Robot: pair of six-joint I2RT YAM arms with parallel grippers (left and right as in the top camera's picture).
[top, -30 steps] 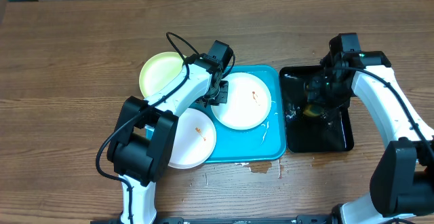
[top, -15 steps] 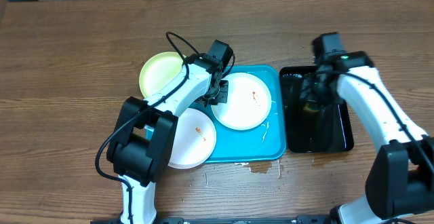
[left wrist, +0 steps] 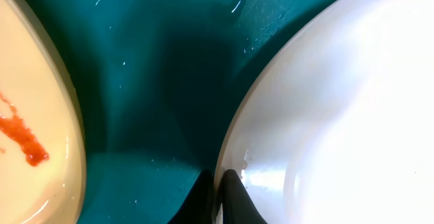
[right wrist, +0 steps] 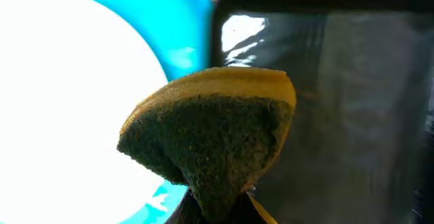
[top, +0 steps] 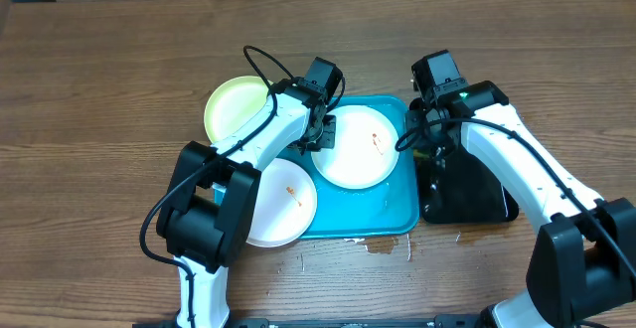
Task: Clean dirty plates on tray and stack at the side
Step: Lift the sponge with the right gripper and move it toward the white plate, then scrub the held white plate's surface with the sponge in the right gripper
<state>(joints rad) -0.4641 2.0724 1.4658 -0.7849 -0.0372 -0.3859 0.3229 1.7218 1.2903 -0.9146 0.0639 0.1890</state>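
Observation:
The cyan tray (top: 399,215) carries a white plate (top: 356,151) with an orange smear. A second smeared white plate (top: 283,205) overlaps the tray's lower left edge, and a yellow-green plate (top: 235,107) lies at its upper left corner. My left gripper (left wrist: 218,187) is shut on the left rim of the middle white plate (left wrist: 325,115). My right gripper (right wrist: 217,209) is shut on a yellow sponge (right wrist: 213,125) with its dark green scouring face toward the camera. It hovers over the boundary between the tray's right rim (right wrist: 184,20) and the black tray (right wrist: 339,102).
The narrow black tray (top: 482,197), wet and glossy, sits right of the cyan tray. A small spill and white specks (top: 383,246) mark the wooden table by the tray's front edge. In the left wrist view the smeared plate (left wrist: 30,122) lies to the left.
My right arm has swung left from over the black tray to the cyan tray's right edge, carrying the sponge. The left gripper stays pinched on the plate rim.

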